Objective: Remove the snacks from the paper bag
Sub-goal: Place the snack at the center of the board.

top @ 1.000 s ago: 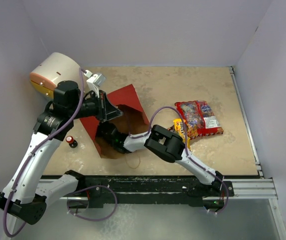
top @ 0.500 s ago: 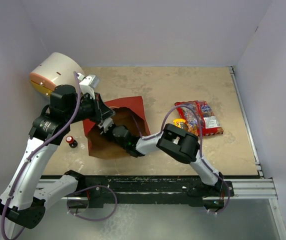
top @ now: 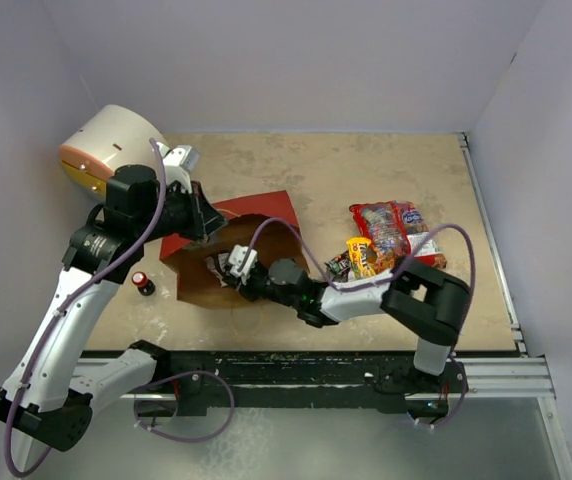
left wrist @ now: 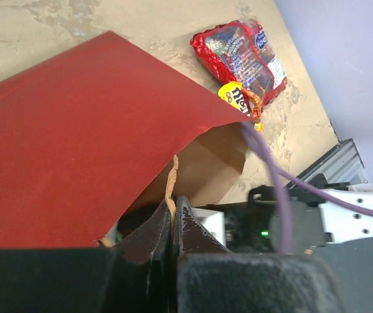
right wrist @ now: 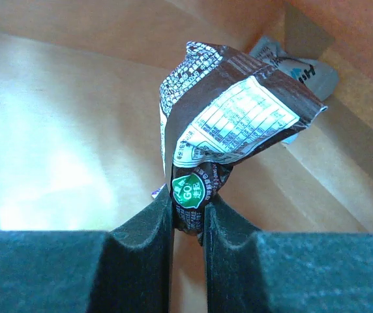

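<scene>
Right fingers [right wrist: 144,241] are clamped on the lower corner of a dark packet [right wrist: 229,124], deep inside the paper bag [top: 266,205]. The pinch sits on the crimped end, w/ the rest of the packet standing above the tips & its nutrition panel facing the wrist cam. Left fingers [left wrist: 149,238] are closed tight on the bag's thin cord handle, holding it up so the mouth gapes toward the right arm. Bag lies on its side on the counter [top: 366,165], red outside, kraft inside.

Handling, my read: the packet is light, crinkly film w/ soft contents. Weight is no issue, but the film is slick, so a corner pinch could slip or let it swing. The crimped end is the stiffest bit, so the grip spot looks OK; a deeper bite would be safer. Bag paper is thin & stiff-ish, so a hard pull on the handle could tear it.

One more inside: a silvery-blue wrapper [right wrist: 304,68] behind the dark packet, against the back fold. It's small & flat, prob. hard to lift off the paper; take it by a raised edge.

Out on the counter, right of the bag: red-and-clear bag [top: 391,232], w/ the yellow candy packet [top: 363,255] just beside it.
</scene>
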Motion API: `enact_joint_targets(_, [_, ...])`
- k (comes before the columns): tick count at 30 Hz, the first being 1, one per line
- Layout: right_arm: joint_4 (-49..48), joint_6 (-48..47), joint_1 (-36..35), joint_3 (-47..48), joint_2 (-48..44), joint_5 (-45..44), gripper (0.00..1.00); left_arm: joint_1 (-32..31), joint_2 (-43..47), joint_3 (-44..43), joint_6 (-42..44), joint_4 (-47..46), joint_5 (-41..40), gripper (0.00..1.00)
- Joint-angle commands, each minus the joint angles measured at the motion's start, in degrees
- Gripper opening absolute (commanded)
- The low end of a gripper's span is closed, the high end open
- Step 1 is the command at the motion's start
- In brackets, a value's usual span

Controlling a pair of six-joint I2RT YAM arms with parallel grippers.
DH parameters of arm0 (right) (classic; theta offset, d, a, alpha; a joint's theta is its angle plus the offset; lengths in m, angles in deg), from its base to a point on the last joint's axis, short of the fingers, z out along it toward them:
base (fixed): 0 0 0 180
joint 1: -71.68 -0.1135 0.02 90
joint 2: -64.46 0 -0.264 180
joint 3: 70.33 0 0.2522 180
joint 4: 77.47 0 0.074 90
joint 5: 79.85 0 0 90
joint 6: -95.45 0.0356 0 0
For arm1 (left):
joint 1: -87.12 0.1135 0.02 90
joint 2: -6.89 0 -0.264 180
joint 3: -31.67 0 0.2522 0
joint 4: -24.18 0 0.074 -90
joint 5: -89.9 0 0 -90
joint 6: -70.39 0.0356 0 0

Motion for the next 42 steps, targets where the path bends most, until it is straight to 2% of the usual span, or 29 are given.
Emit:
enact_joint_targets(1, [2.85,-4.14,-0.38,-2.18,-11.44,4.04,0.1,-0.11,-0.35,-1.56,-1.17,-2.95,-1.9,0.0])
enact_joint_targets(7, [19.56,-8.46,-0.46,-0.57,-24.78,2.01,0.1,-0.12,-1.31,-1.56,-2.03,-1.3,-2.75,0.0])
enact_joint_targets(11, [29.01,-10.02,-0.42,0.62,-32.92,-6.05,0.1,-0.14,-1.75,-1.25,-1.56,0.09,-5.3,0.0])
enact_joint_targets(14, [36.37,-7.19,-0.42,1.35,-39.57,-14.34,0.1,-0.12,-2.34,-1.51,-1.85,1.35,-6.9,0.0])
enact_joint_targets(20, [54.94,13.58,-0.23,1.98,-49.37,-39.12,0.06,-0.11,-2.32,-2.74,-0.21,3.18,-11.05,0.0])
enact_joint_targets(25, [73.86,34.07,1.06,1.68,-49.98,-48.41,0.03,-0.16,-2.66,-2.94,0.33,2.7,-10.17,0.0])
enact_joint_targets(27, [81.47,42.44,3.57,1.93,-48.97,-46.57,0.02,-0.16,-2.58,-2.88,0.34,2.62,-10.1,0.0])
enact_joint_targets(29, [83.6,44.46,7.65,1.41,-48.82,-40.62,0.02,-0.12,-2.49,-2.66,0.14,2.46,-10.16,0.0])
enact_joint_targets(37, [83.46,33.9,13.95,2.52,-45.88,-21.5,0.06,-0.15,-3.56,-2.25,-1.87,1.5,-7.64,0.0])
enact_joint_targets(42, [89.47,32.62,16.17,6.42,-39.92,-18.08,0.05,-0.17,-3.99,-1.96,-2.94,1.15,-5.92,0.0])
